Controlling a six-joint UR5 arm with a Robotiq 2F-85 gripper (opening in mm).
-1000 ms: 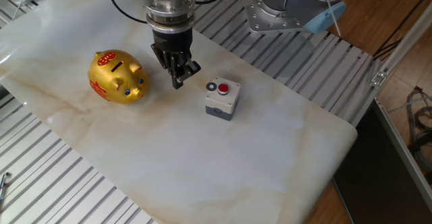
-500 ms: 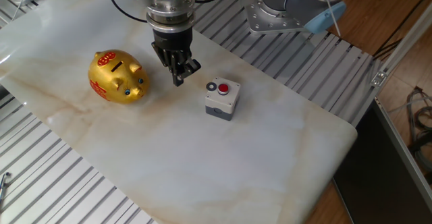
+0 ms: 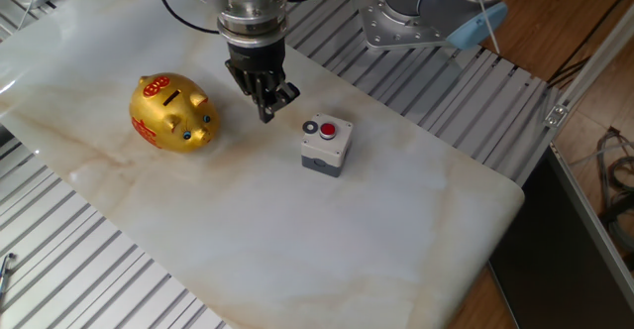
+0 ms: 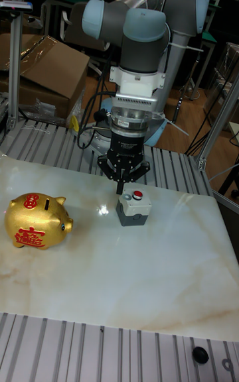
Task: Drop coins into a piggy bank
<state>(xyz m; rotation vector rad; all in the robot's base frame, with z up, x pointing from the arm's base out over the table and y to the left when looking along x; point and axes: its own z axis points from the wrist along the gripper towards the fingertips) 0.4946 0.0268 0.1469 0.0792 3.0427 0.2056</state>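
Observation:
The gold piggy bank (image 3: 171, 113) (image 4: 36, 221) with red markings stands on the left of the marble slab, its dark slot facing up. One small dark coin (image 3: 311, 127) lies on top of the grey box, beside the red button. My gripper (image 3: 266, 114) (image 4: 120, 188) points down between the bank and the box. It hangs well above the slab, close to the box's left side. Its fingers meet at a point with nothing seen between them. In the tall fixed view the fingertips stand close to the coin's spot.
The grey box (image 3: 325, 149) (image 4: 131, 213) with a red push-button (image 3: 330, 129) (image 4: 137, 195) sits mid-slab. Slatted metal framing (image 3: 59, 260) surrounds the marble, whose right corner (image 3: 510, 195) drops off. A cardboard box (image 4: 46, 70) stands behind the table.
The gripper has shifted slightly, at about the same height. The piggy bank, box and coin have not moved.

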